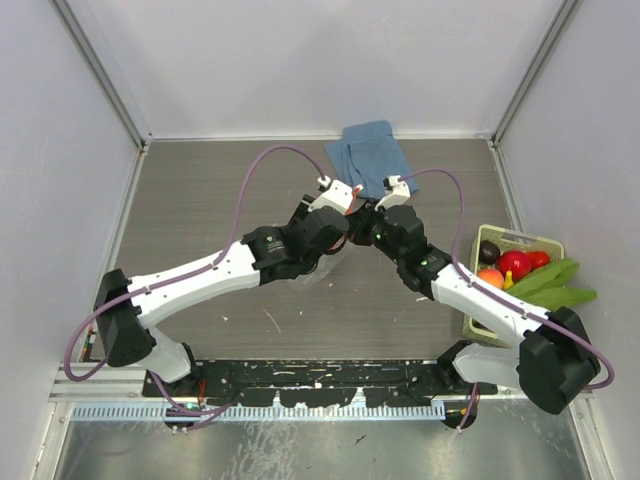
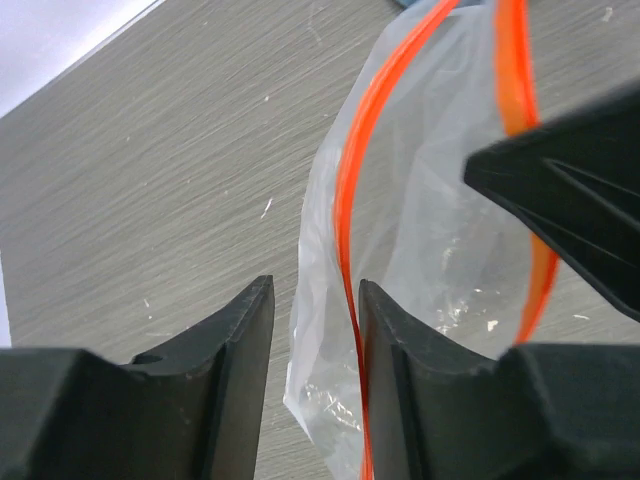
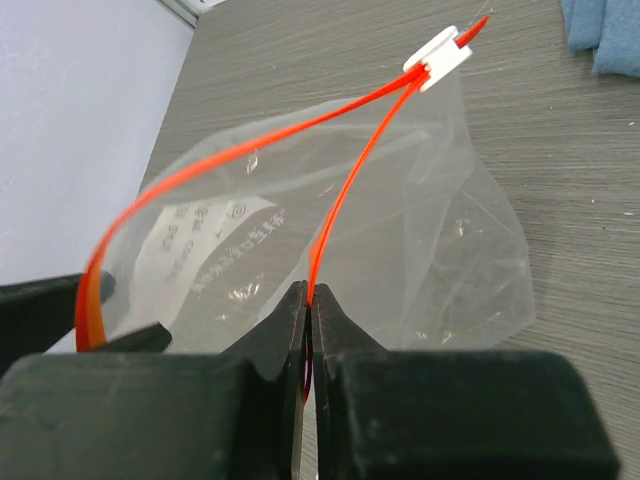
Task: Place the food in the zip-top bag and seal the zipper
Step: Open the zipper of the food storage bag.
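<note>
Two claws share one clear crinkly zip-top bag (image 3: 440,250): the right claw (image 3: 308,292) clamps its orange-red zipper strip (image 3: 345,197), the left claw (image 2: 315,292) stands apart, the other lip against one finger (image 2: 395,380). That loose lip could slip — collapsing the mouth. Only overhead shows the toy food (image 1: 515,265), well to the right of the right claw; only the right wrist, the white slider tab (image 3: 437,60).

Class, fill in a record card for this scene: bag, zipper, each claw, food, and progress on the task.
Bag: zip-top bag, clear, mouth open, no food seen inside
Zipper: zipper unsealed, white slider at one end
Right claw: shut on one side of the zipper
Left claw: open, the zipper's other side against one finger
Food: food sits in the basket at the right
Progress: nothing bagged yet
</note>
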Motion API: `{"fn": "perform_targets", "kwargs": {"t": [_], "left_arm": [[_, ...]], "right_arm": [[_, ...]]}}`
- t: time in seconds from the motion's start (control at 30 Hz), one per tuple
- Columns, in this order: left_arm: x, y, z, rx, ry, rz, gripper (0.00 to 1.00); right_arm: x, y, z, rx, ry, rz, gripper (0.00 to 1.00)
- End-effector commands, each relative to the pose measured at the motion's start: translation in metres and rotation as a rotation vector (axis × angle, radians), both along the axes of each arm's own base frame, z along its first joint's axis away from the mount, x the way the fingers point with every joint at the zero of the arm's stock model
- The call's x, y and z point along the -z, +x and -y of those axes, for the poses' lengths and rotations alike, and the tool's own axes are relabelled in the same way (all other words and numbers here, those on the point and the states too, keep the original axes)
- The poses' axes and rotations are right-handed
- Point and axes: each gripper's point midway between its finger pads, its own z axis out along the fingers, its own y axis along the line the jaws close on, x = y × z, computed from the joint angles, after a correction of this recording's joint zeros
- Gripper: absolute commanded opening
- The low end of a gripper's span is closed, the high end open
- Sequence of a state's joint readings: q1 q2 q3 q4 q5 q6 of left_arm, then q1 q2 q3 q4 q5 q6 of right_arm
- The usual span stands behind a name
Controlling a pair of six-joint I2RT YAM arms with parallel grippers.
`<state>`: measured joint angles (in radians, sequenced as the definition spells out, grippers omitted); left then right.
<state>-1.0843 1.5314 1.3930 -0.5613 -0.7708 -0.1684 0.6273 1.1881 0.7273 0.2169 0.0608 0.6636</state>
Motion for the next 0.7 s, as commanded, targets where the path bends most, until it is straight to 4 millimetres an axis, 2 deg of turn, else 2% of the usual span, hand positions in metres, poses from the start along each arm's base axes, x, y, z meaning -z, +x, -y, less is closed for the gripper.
{"fn": "perform_targets", "kwargs": {"t": [0.0, 0.2, 0.23, 0.33, 0.4, 0.5, 0.57, 0.67], "left_arm": [[-0.031, 0.012, -0.027, -0.094, -0.023, 0.069, 0.34], [-0.036, 0.018, -0.044, -0.12, -0.009, 0.082, 0.02], [-0.038, 0.02, -0.049, -0.131, 0.003, 0.092, 0.0], [-0.059, 0.025, -0.068, -0.177, 0.066, 0.153, 0.0], [-0.077, 0.027, -0.082, -0.215, 0.098, 0.203, 0.0], [-0.098, 0.027, -0.094, -0.232, 0.113, 0.269, 0.0], [-0.099, 0.027, -0.096, -0.223, 0.121, 0.288, 0.0], [-0.083, 0.028, -0.096, -0.218, 0.166, 0.269, 0.0]], "right_arm": [[-0.02, 0.002, 0.001, 0.012, 0.025, 0.07, 0.09], [-0.014, 0.007, -0.003, 0.009, 0.003, 0.048, 0.1], [-0.017, 0.008, -0.006, -0.001, 0.006, 0.049, 0.09], [-0.028, 0.015, -0.017, -0.032, 0.018, 0.062, 0.09], [-0.042, 0.022, -0.027, -0.056, 0.03, 0.082, 0.09], [-0.053, 0.035, -0.043, -0.077, 0.063, 0.098, 0.1], [-0.049, 0.045, -0.055, -0.089, 0.078, 0.08, 0.09], [-0.031, 0.057, -0.072, -0.114, 0.096, 0.032, 0.09]]}}
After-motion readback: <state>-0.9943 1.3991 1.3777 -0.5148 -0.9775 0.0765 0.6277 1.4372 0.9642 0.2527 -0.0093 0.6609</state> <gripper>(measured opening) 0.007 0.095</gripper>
